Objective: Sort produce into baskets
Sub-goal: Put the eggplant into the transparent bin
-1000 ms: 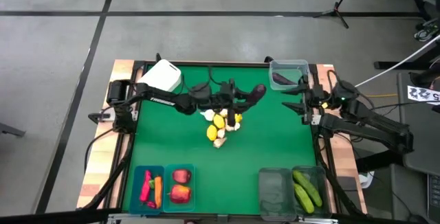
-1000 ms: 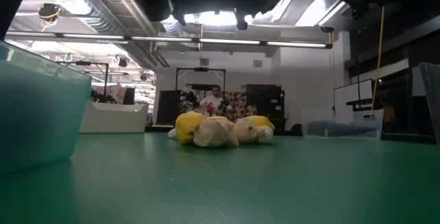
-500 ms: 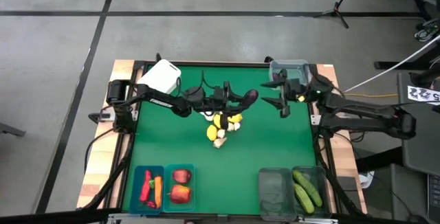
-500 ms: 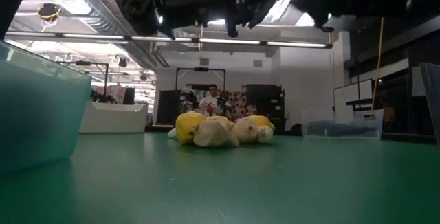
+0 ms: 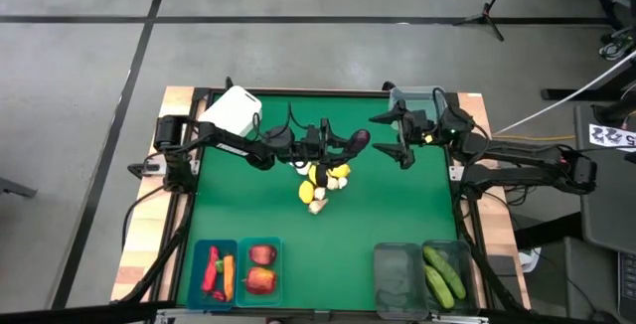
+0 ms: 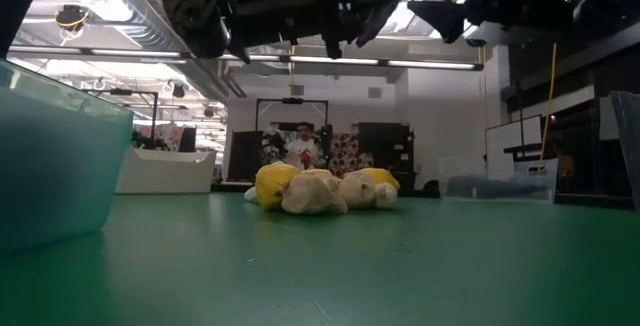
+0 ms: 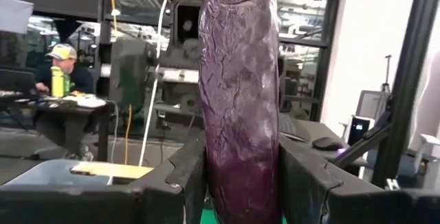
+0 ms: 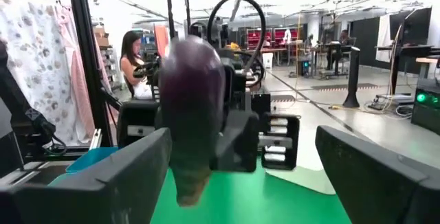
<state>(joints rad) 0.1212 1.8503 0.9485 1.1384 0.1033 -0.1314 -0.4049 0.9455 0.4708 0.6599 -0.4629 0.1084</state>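
My left gripper (image 5: 343, 145) reaches from the table's left to above its middle, shut on a dark purple eggplant (image 5: 359, 140). The eggplant sticks out toward the table's right. My right gripper (image 5: 390, 135) comes from the right and stands wide open just short of the eggplant's free end, touching nothing. In the right wrist view the eggplant (image 8: 192, 114) shows ahead, between the spread fingers (image 8: 117, 176). A pile of yellow lemons and white garlic bulbs (image 5: 323, 180) lies on the green table below the left gripper. My left gripper pinches one end of the eggplant (image 7: 237, 183) between its two fingers (image 7: 180, 176). The fingers come about level from the table's left and lie along the eggplant. The rest of the eggplant stands out past the fingertips, lifted clear above the table.
A white box (image 5: 235, 108) stands at the far left and a clear tub (image 5: 417, 98) at the far right behind my right arm. Two teal bins (image 5: 238, 269) with red and orange produce stand near left. Two dark-tinted bins (image 5: 422, 274) stand near right, one with cucumbers.
My right gripper has gone toward the table's left, up to the eggplant's free end, and has opened wider. My left gripper has sunk a little with the eggplant, which stays in its hold.
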